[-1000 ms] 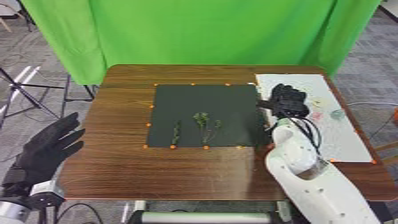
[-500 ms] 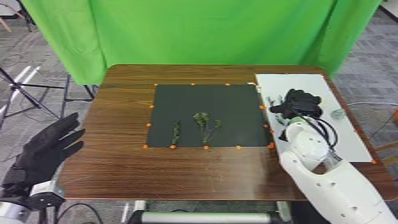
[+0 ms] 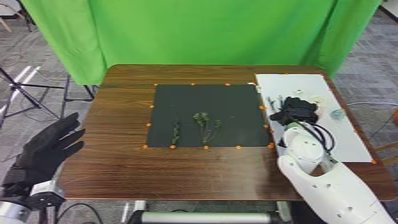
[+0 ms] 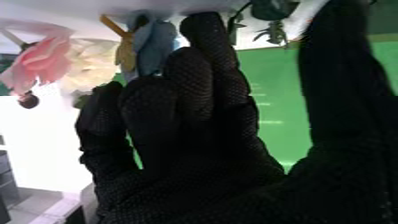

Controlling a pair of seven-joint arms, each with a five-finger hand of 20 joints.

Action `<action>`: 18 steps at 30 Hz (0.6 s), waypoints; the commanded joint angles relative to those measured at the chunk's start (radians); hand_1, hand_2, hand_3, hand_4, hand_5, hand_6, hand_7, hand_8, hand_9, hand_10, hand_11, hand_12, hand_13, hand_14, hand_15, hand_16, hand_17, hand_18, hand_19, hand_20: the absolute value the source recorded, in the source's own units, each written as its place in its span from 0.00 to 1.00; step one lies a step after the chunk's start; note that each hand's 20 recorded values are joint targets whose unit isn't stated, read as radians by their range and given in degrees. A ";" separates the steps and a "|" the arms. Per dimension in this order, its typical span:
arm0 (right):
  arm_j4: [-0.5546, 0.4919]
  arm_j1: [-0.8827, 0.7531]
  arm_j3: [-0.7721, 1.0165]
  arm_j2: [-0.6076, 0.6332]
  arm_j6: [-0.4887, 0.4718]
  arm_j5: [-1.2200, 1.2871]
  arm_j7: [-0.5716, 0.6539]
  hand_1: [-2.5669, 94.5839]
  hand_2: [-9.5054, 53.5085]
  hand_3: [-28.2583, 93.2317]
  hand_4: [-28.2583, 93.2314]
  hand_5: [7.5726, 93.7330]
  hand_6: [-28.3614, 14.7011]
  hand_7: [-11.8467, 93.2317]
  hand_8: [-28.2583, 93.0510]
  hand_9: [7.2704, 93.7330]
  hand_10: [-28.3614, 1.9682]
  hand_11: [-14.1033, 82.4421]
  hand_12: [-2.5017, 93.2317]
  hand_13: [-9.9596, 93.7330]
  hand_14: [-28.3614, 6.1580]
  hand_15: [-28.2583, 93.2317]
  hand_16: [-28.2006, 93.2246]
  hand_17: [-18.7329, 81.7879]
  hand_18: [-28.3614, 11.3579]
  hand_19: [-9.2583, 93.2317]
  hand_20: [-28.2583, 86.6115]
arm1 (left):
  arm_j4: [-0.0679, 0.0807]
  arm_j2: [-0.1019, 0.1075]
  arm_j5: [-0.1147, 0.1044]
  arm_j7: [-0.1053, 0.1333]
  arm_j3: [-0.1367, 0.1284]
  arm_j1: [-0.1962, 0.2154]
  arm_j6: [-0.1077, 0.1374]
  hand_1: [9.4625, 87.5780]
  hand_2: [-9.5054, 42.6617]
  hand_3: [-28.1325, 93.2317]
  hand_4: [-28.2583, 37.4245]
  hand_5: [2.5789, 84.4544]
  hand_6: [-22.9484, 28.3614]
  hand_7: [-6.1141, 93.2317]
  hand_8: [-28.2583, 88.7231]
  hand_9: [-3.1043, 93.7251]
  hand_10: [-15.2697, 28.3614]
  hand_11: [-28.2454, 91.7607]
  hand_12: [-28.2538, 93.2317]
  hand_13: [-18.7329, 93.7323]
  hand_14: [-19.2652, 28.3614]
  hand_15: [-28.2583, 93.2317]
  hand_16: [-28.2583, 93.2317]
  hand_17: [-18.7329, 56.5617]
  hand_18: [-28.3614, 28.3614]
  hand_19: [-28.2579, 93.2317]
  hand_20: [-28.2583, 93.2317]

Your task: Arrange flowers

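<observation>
And here we are, nearest first: the left hand [image 3: 43, 152] is beside the near left part of the brown surface [image 3: 124, 172], fingers relaxed and apart, gripping nothing. On to the dark mat [image 3: 195, 97], where a slender green sprig [image 3: 176, 132] lies on the left, a bushier sprig [image 3: 202, 120] just beside it, and a thin one [image 3: 217, 125] to the right, lower stems close together. Just right of the mat, over the white board [image 3: 346, 147], it's the right hand [image 3: 295, 111], released, fingers loosely bent, thumb well clear of them! A pale green bloom [image 3: 338, 114] lies to its right. The wrist view gives us a pink flower [image 4: 43, 62] beside a cream one [image 4: 89, 65], then a yellow piece [image 4: 126, 54] against blue-grey petals [image 4: 155, 45]. Beyond the surface hangs the green curtain [image 3: 213, 35].
</observation>
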 commanded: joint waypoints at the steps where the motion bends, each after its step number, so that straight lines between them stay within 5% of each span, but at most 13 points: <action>1: 0.029 -0.009 -0.033 -0.010 -0.032 0.042 -0.034 0.46 0.00 0.79 0.00 0.70 0.66 0.54 0.29 0.73 0.55 0.77 0.52 0.69 0.49 0.90 0.53 0.41 0.13 0.87 0.75 | 0.005 0.006 -0.004 -0.012 0.003 0.000 -0.012 0.19 0.07 0.80 0.04 0.29 0.48 0.25 0.16 0.24 0.56 0.35 0.39 0.30 0.65 0.39 0.29 0.11 0.80 0.51 0.32; 10: 0.006 -0.050 0.011 -0.021 -0.041 0.179 -0.107 0.51 0.00 0.87 0.00 0.75 0.68 0.57 0.34 0.78 0.62 0.74 0.62 0.74 0.52 0.90 0.55 0.43 0.13 0.88 0.75 | 0.008 0.009 -0.005 -0.015 0.003 -0.001 -0.012 0.19 0.08 0.80 0.04 0.29 0.48 0.25 0.16 0.24 0.56 0.35 0.39 0.30 0.66 0.39 0.29 0.11 0.80 0.51 0.32; 18: -0.019 -0.085 0.035 -0.013 0.110 0.211 -0.140 0.46 0.00 0.93 0.07 0.72 0.62 0.65 0.37 0.78 0.58 0.80 0.63 0.73 0.47 0.94 0.58 0.42 0.13 0.89 0.76 | 0.008 0.017 -0.010 -0.011 0.003 0.002 -0.012 0.19 0.08 0.80 0.04 0.29 0.48 0.24 0.16 0.24 0.56 0.35 0.39 0.30 0.66 0.39 0.29 0.11 0.80 0.51 0.32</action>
